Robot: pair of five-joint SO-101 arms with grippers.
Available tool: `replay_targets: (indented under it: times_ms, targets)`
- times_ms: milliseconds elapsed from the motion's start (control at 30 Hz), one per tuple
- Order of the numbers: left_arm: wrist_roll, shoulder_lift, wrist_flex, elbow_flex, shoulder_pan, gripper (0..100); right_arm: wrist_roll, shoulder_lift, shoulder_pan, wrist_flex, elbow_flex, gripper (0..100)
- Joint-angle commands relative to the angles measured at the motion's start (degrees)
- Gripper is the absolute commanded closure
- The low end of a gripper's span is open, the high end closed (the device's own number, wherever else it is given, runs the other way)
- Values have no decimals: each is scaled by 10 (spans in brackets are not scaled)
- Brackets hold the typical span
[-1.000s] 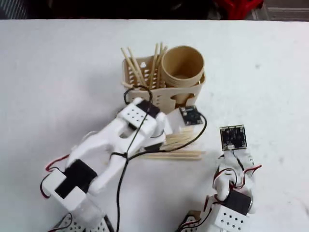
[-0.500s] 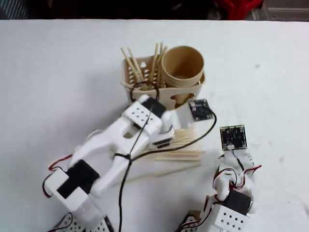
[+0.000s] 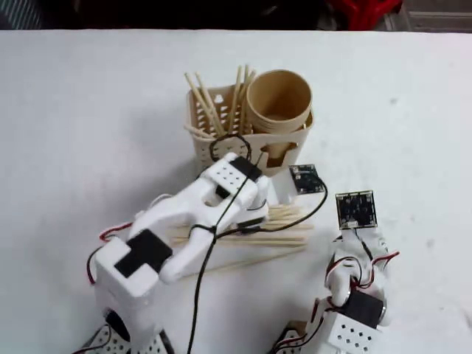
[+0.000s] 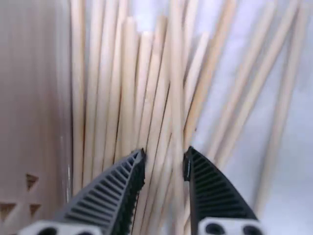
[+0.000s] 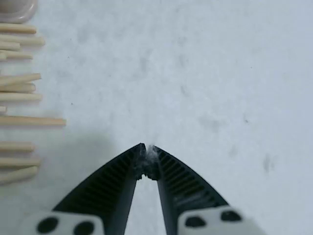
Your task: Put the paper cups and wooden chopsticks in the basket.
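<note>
A beige plastic basket (image 3: 254, 144) stands at mid-table with stacked paper cups (image 3: 279, 99) in its right half and several wooden chopsticks (image 3: 214, 103) upright in its left half. More loose chopsticks (image 3: 284, 232) lie flat just in front of it. My left arm (image 3: 199, 214) leans over this pile. In the left wrist view my left gripper (image 4: 164, 159) is open, its tips low over the chopstick pile (image 4: 146, 88), with a stick or two in the gap and the basket wall (image 4: 29, 98) alongside. My right gripper (image 5: 146, 155) is shut and empty over bare table, beside the chopstick ends (image 5: 19, 98).
My right arm (image 3: 354, 287) is folded at the front right of the white table (image 3: 88, 110), its wrist camera board (image 3: 356, 209) just right of the loose sticks. Open table lies to the left, right and behind the basket.
My left arm has swung its elbow rightward and its wrist has edged to the right. The loose chopsticks have spread out, some sliding left and forward. The right arm has kept still.
</note>
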Motion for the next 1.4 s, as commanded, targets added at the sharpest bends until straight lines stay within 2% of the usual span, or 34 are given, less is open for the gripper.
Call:
replay_targets:
  times_ms: [0,133,700,1033,1367]
  targets:
    - [1,14,4,-35,-13,927,5,-3,6,-5,5,981]
    - [2,12,15,-40,-17,976,5,-3,6,-5,5,981]
    - [6,-158,138,-33,-17,977,5,-3,5,-5,5,981]
    - [3,-231,141,13,-13,977,5,-3,4,-5,5,981]
    - [7,-423,137,98,-13,977,5,-3,4,-5,5,981]
